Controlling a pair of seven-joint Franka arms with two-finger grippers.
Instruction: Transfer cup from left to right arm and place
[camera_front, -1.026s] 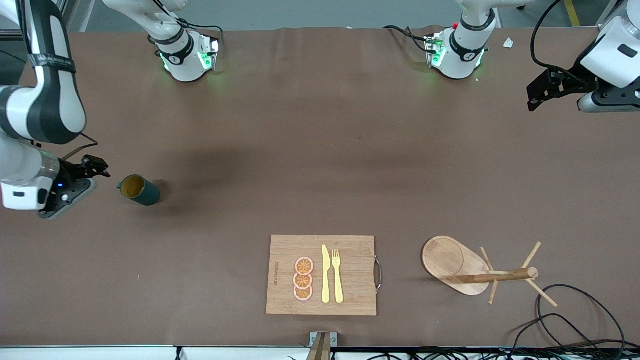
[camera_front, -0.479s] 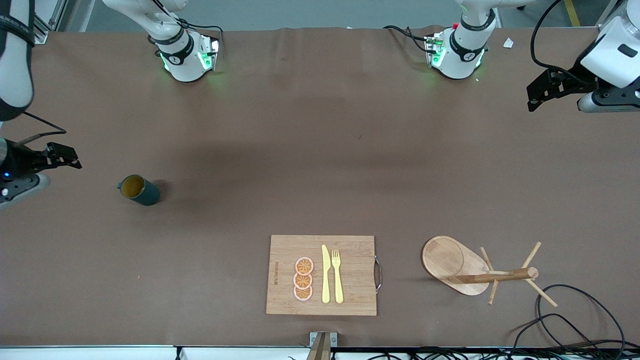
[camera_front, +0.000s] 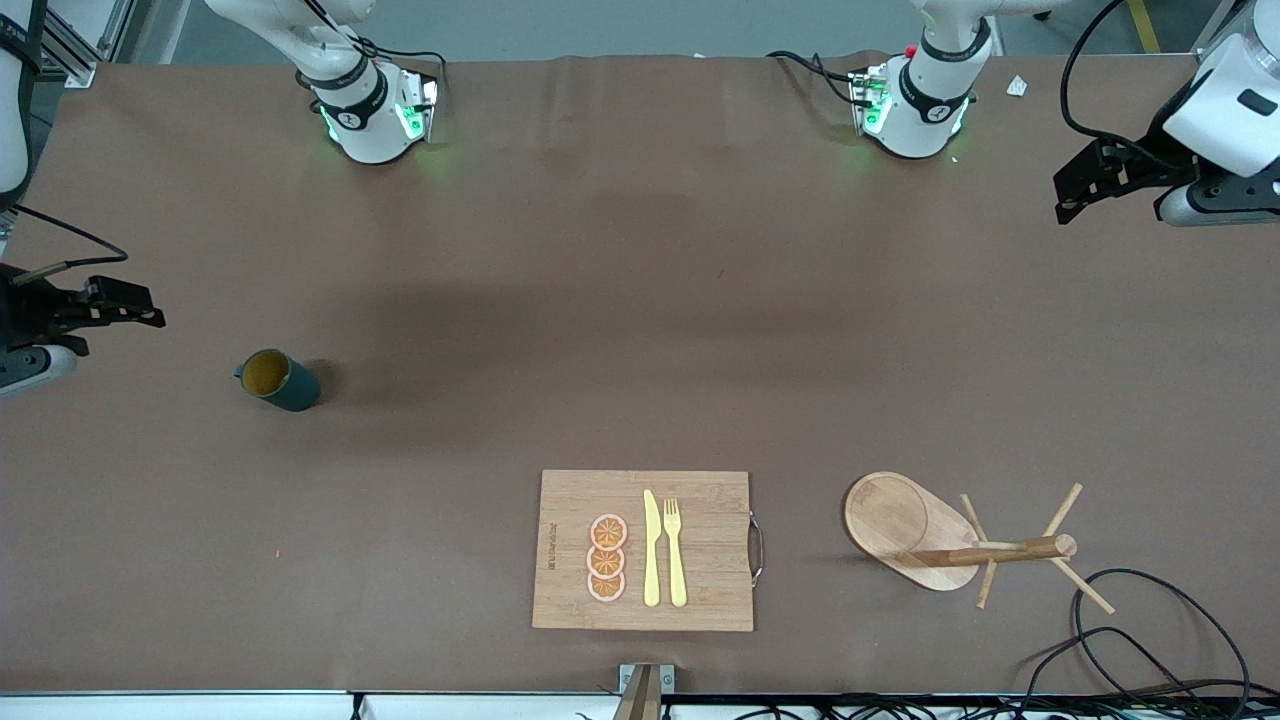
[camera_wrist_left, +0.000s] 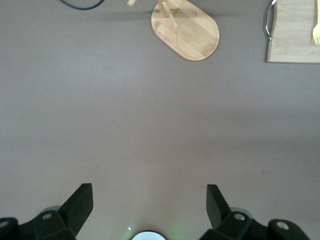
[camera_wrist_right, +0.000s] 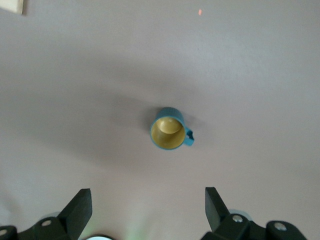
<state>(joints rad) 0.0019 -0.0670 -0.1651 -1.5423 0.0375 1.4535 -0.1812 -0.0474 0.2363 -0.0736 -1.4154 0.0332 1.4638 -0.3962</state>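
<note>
The dark teal cup (camera_front: 277, 380) with a mustard-yellow inside stands upright on the brown table toward the right arm's end, touched by nothing. It shows from above in the right wrist view (camera_wrist_right: 170, 134), handle to one side. My right gripper (camera_front: 138, 305) is open and empty, up in the air beside the cup toward the right arm's end of the table; it also shows in the right wrist view (camera_wrist_right: 146, 196). My left gripper (camera_front: 1066, 198) is open and empty, held high over the left arm's end of the table; in the left wrist view (camera_wrist_left: 148, 192) only bare table lies between its jaws.
A wooden cutting board (camera_front: 700, 500) with three orange slices (camera_front: 606, 558), a yellow knife (camera_front: 651, 548) and a fork (camera_front: 675, 550) lies near the front camera. A wooden peg rack (camera_front: 960, 545) stands upright beside it, with black cables (camera_front: 1150, 630) near it.
My right gripper has drawn back from the cup toward the right arm's end of the table. The cup and the left arm have not moved.
</note>
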